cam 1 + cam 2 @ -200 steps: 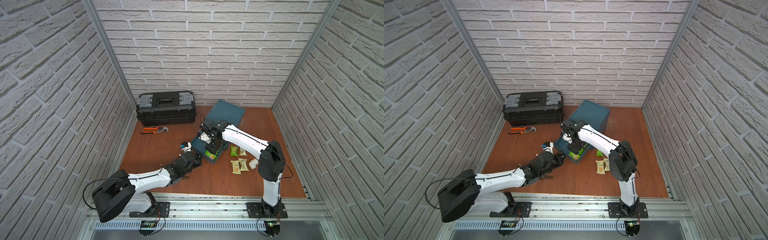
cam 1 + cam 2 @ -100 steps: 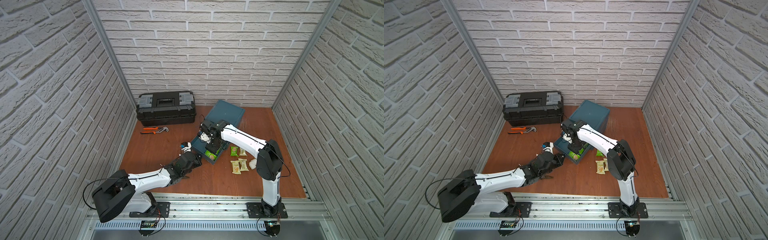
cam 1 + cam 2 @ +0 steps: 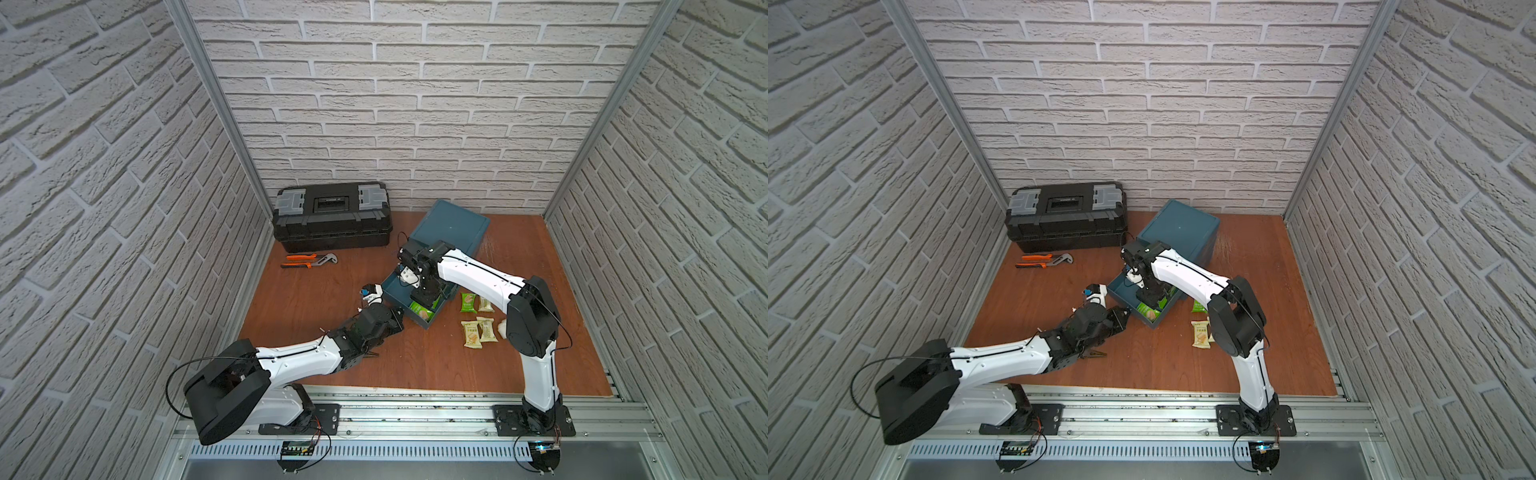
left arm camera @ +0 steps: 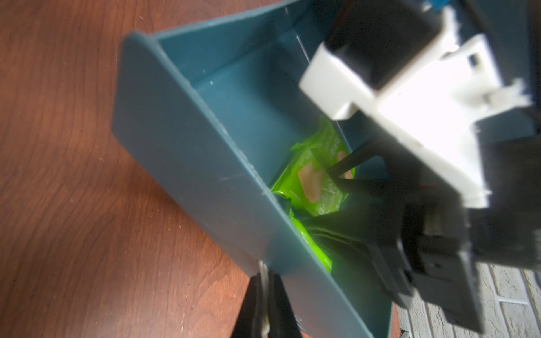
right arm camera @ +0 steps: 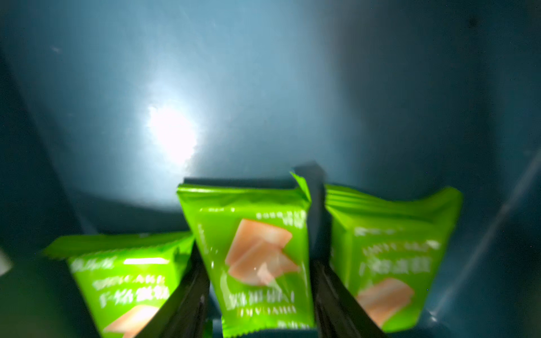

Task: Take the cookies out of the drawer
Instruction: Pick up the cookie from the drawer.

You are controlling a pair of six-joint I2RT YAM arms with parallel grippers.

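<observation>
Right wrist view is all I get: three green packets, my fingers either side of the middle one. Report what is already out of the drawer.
Observer: One green packet and three cream packets lie on the table beside the drawer, on the right arm's side.
Operator: Now give me the left arm.
Observer: The left gripper is shut, its fingers low at the drawer's front wall.
Operator: List the other things out there.
Observer: A black toolbox stands by the back wall, orange-handled pliers lying in front of it.
</observation>
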